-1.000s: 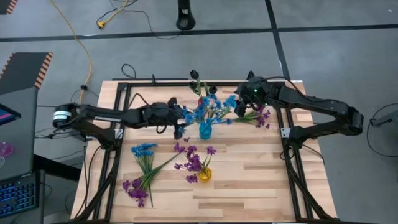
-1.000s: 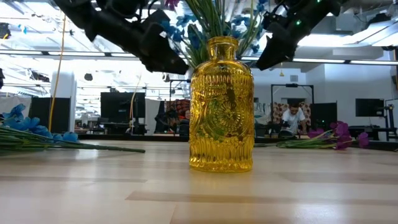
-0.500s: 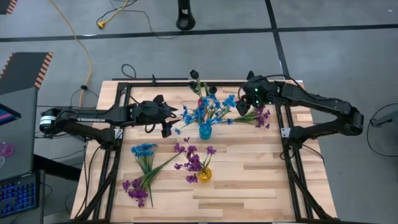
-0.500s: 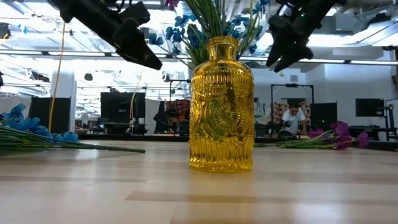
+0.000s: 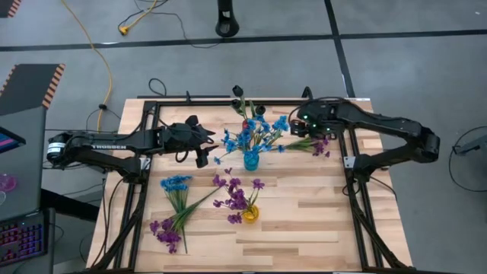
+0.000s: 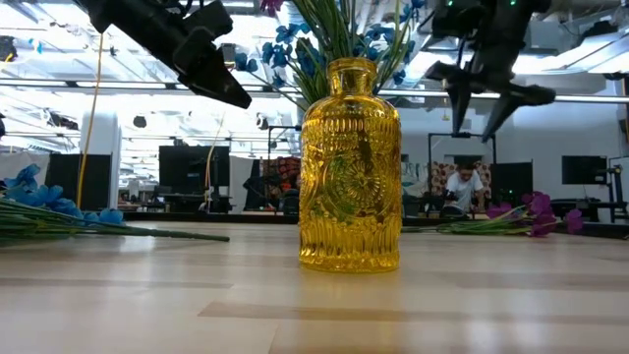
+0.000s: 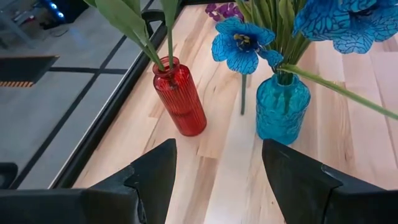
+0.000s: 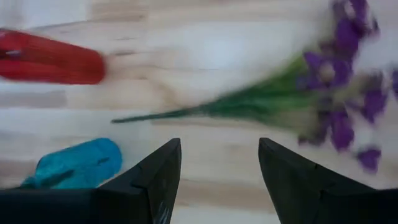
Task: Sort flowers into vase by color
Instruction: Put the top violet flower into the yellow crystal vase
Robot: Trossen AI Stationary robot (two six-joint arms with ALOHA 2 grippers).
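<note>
Right wrist view | right end effector [image 8: 217,180] open, empty, above purple sprig [image 8: 298,102] lying on worktop [image 8: 205,37] | sprig likely light, floppy, blooms fragile; pinch bare green stem | left end effector [image 7: 217,180] open, idle.

Through my right wrist camera the purple sprig [image 8: 323,102] is blurred and its blooms run past the frame edge. In the low view, the yellow vase [image 6: 350,167] hides the blue flower stems [image 6: 339,25].

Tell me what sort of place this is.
Probably a robotics lab: a light wooden table in a black metal frame on grey floor, a yellow cable, and dark monitors behind.
</note>
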